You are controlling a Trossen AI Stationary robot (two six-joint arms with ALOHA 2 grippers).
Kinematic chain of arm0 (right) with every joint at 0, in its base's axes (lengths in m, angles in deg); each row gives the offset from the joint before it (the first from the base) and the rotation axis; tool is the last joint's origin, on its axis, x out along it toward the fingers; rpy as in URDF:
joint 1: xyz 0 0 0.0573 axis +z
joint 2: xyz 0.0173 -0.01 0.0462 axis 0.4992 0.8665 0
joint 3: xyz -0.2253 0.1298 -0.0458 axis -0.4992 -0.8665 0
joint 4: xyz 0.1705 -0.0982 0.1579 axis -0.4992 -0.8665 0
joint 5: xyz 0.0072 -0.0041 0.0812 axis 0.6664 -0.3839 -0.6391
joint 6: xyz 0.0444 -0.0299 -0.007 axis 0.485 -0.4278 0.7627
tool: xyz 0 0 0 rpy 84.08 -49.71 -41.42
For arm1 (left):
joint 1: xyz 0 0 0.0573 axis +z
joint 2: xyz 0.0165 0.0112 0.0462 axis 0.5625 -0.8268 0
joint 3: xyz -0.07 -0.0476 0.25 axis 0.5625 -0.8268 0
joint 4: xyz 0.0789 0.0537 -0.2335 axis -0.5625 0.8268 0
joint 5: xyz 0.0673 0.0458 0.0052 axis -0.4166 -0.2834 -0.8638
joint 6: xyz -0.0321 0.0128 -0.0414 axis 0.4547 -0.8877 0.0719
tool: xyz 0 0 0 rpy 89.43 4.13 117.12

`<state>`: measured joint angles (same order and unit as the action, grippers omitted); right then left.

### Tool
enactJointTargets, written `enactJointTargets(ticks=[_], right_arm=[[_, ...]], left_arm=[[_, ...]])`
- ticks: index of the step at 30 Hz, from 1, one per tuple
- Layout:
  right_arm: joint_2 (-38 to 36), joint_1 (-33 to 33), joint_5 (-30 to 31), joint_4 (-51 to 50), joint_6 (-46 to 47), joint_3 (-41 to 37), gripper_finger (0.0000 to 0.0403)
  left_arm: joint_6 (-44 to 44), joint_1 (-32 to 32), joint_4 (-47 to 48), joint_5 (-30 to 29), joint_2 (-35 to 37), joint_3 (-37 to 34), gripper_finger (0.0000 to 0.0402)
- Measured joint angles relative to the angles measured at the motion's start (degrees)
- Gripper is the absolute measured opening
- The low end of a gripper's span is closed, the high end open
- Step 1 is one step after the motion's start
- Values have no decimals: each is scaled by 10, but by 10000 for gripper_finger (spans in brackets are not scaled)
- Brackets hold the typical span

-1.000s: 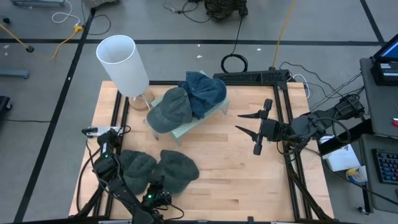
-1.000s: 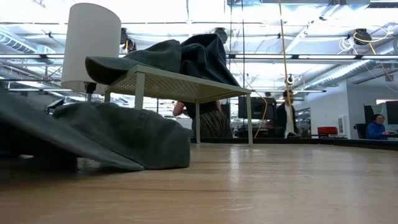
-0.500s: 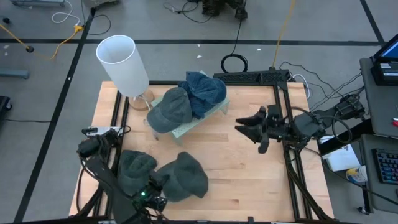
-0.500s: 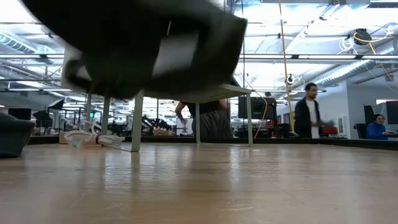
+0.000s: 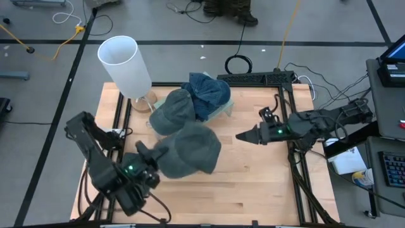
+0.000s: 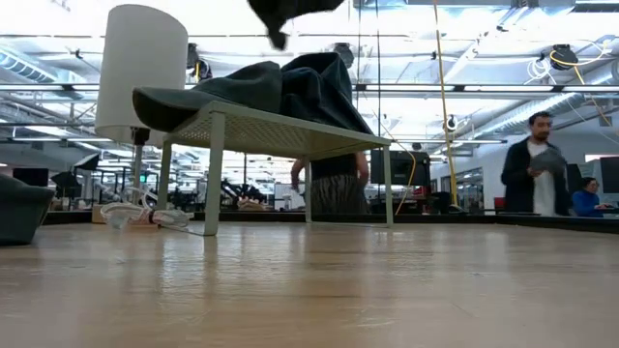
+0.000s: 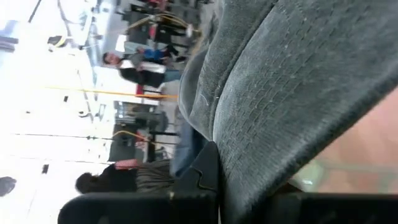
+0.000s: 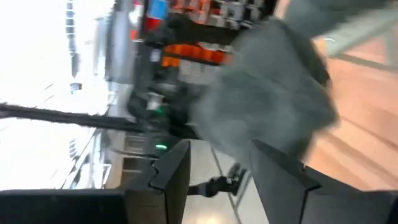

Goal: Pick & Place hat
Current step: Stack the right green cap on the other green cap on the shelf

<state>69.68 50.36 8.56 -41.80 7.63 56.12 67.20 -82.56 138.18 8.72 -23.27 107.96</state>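
Note:
My left gripper (image 5: pixel 150 158) is shut on a grey-green hat (image 5: pixel 188 151), which hangs in the air over the table's middle, just near of the rack. Only the hat's lowest tip (image 6: pixel 287 14) shows in the low view. My right gripper (image 5: pixel 243 136) is open, level, and points at the hat from the table's right, apart from it. A grey cap (image 5: pixel 171 111) and a blue denim hat (image 5: pixel 207 94) lie on a small pale rack (image 6: pixel 266 130). Another dark hat (image 6: pixel 19 208) rests on the table at the left. My left gripper holds the grey-green hat by its edge on the side toward the table's left (image 5: pixel 159 156), pinched between the fingers (image 7: pixel 204 174), coming level from the left. The hat is lifted clear of the table, and its crown bulges away from the gripper toward the right.
A white cylindrical lamp (image 5: pixel 124 62) stands at the far left corner beside the rack. Black rails (image 5: pixel 288 107) frame the table. Bare wood (image 5: pixel 253 183) lies near and right. People stand in the room beyond the table (image 6: pixel 537 174).
My left gripper has lifted the grey-green hat off the near left of the table and carried it up and toward the rack; the hat now hangs clear. My right gripper has turned about its wrist and reached a little toward the table's left.

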Motion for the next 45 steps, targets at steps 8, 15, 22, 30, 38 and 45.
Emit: enactJointTargets(ticks=[8,15,22,30,38,45], right_arm=[[0,-66,-11,-45,4,0,174],[18,-114,-37,-3,3,0,259],[81,-120,-83,105,8,0,280],[114,-113,-126,156,18,0,266],[91,-105,-132,159,18,0,200],[85,-106,-131,174,15,0,62]], left_arm=[[-240,41,-122,-25,78,0,6],[-453,59,-221,-9,118,0,6],[-623,102,-314,33,129,0,6],[-692,129,-347,87,129,0,6],[-692,131,-347,106,129,0,6],[-676,132,-347,118,129,0,6]])
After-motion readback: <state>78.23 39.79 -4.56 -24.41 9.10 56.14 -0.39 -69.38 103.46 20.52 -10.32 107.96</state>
